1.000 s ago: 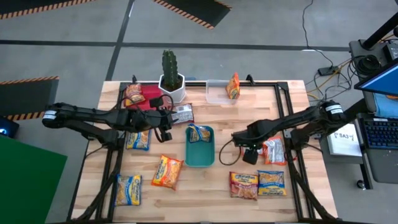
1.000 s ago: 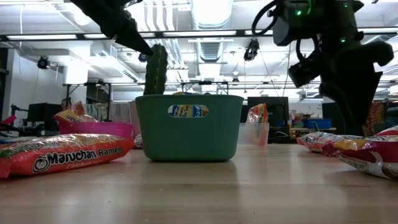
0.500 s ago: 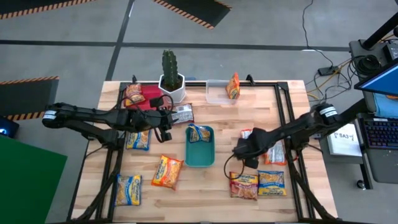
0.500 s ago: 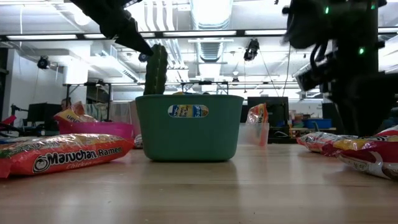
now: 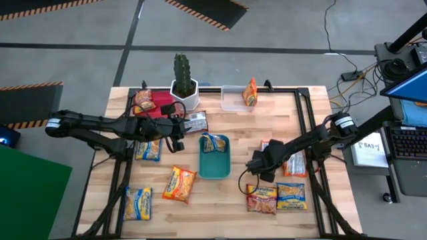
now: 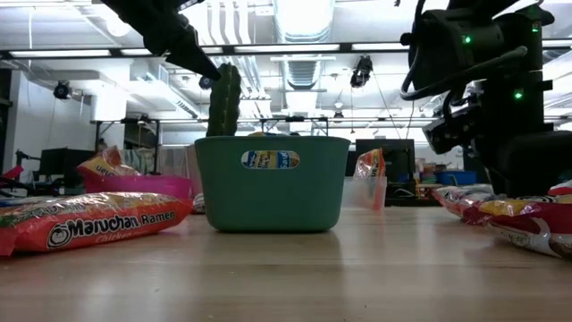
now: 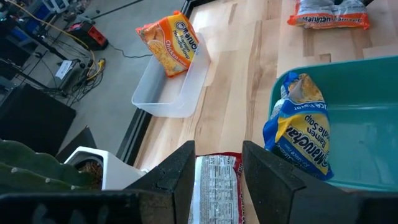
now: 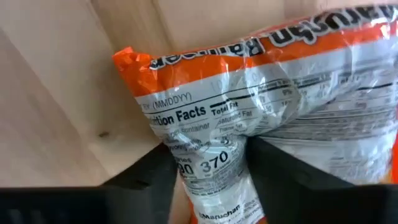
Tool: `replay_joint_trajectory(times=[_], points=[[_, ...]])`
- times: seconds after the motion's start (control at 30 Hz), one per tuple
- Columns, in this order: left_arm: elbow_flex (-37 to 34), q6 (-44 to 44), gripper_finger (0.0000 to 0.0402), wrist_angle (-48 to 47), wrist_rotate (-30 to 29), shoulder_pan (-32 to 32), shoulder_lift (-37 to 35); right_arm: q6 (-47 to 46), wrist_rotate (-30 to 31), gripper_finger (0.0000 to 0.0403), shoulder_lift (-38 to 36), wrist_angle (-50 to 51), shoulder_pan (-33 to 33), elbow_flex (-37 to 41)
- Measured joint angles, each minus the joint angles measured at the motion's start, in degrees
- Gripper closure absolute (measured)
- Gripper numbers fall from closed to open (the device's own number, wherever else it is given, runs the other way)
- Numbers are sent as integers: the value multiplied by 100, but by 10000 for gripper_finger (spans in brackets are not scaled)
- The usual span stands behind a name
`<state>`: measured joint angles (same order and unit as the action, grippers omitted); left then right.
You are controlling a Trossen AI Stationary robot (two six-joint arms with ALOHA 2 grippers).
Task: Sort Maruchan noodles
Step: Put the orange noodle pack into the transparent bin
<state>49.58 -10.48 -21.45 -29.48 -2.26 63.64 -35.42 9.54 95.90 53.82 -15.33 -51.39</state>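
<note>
Two arms are working over the wooden surface (image 5: 220, 193), and much of what they are handling is lying partly hidden. Right gripper (image 8: 208, 163) is pressing its fingers (image 8: 143, 180) around the crinkled end of an orange-edged packet (image 8: 261, 112) lying label-down; the fingers are closing on it, though the packet's far end is running out of the wrist view and, from above, the gripper (image 5: 261, 169) is covering most of it. Left gripper (image 7: 216, 171) is hovering near the cactus pot (image 5: 184, 93), its fingers (image 7: 177, 171) part open high above a packet (image 7: 214, 186) whose nutrition panel alone is showing between them, the rest being cut off. One yellow-blue packet (image 7: 298, 127) is standing inside the green tray (image 5: 215, 167). Another orange packet (image 5: 249, 92) is leaning in the clear tray (image 5: 230, 101). Several more packets (image 5: 179, 184) are lying loose on the surface.
</note>
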Motion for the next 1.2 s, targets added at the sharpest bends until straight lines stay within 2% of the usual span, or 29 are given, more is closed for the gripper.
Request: replay_joint_trajectory(times=[0.13, 0.23, 0.57, 0.87, 1.03, 1.2], points=[[0, 0, 285, 4, 1, 0, 0, -23, 395, 330, -159, 7, 17, 7], [0, 0, 285, 7, 1, 0, 0, -2, 405, 376, -395, -7, 24, 35], [7, -430, 285, 467, 3, 0, -2, -239, -4, 381, -1888, -179, 482, 39], [9, -918, 285, 919, -62, 0, -40, -597, -1083, 382, -3417, -1511, 1512, 41], [9, -1171, 285, 997, -211, 14, -51, -982, -1725, 382, -3784, -2532, 2275, 43], [9, -1334, 285, 1093, -213, 61, -52, -1454, -2162, 381, -3804, -3343, 3181, 43]])
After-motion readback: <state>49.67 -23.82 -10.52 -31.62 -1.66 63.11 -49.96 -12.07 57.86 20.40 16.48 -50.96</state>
